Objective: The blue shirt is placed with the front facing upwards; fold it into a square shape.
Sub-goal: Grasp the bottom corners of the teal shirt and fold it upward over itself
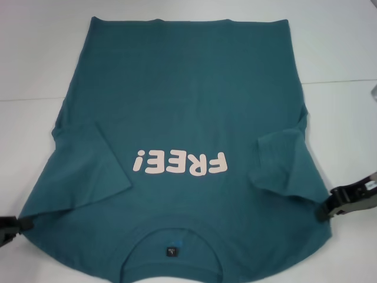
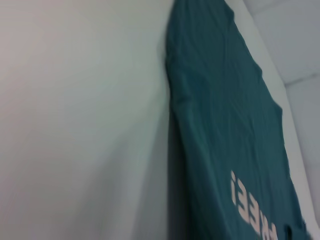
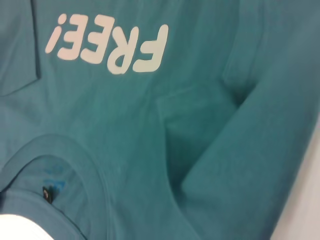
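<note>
shirt first: the blue shirt (image 1: 188,106) lies flat, front up, on the white table (image 1: 35,59), collar (image 1: 171,233) nearest the robot, both sleeves folded inward over the body beside the pink "free!" print (image 1: 179,163). the left gripper (image 1: 10,229) sits at the shirt's left shoulder edge, the right gripper (image 1: 347,199) at its right shoulder edge; both pincers appear to pinch cloth.

Soft, even overhead light (faint shadows); both wrist views slightly blurred.
</note>
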